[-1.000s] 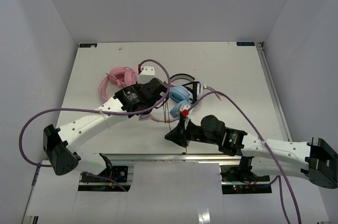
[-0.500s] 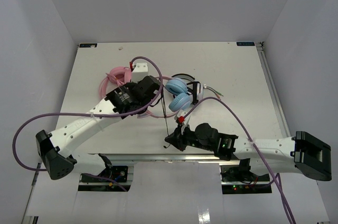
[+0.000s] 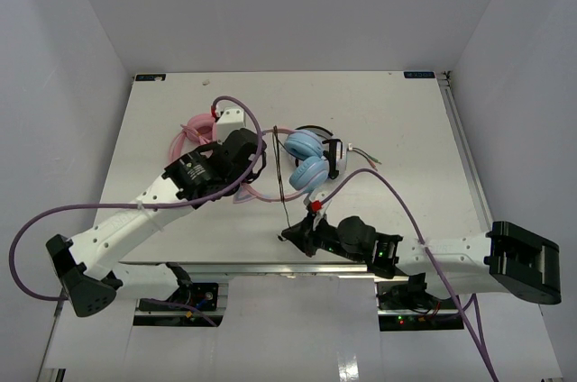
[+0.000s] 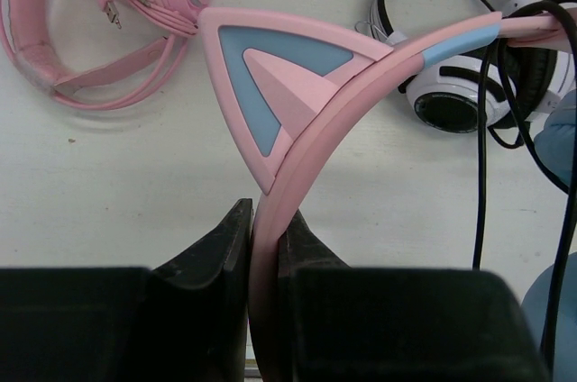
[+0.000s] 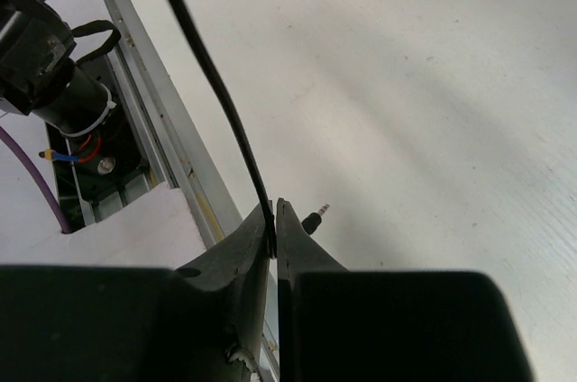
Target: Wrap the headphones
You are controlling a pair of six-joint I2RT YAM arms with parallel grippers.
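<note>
Table (image 3: pixel 406 130); headphones (image 3: pixel 308 170) half behind left hand (image 4: pixel 267 224)

Around the headphones (image 3: pixel 306 159), 2 neighbours crowd the space — the all-pink headphones (image 3: pixel 191 134) to the left, the white-and-black headphones (image 4: pixel 451 98) just behind. The near side is crossed by the taut cable (image 3: pixel 282 186). Bare table (image 3: pixel 415 121) is left open to the right.

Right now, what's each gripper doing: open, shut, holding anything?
Left gripper: closed on the pink headband.
Right gripper: closed on the dark cable, near its plug.
</note>
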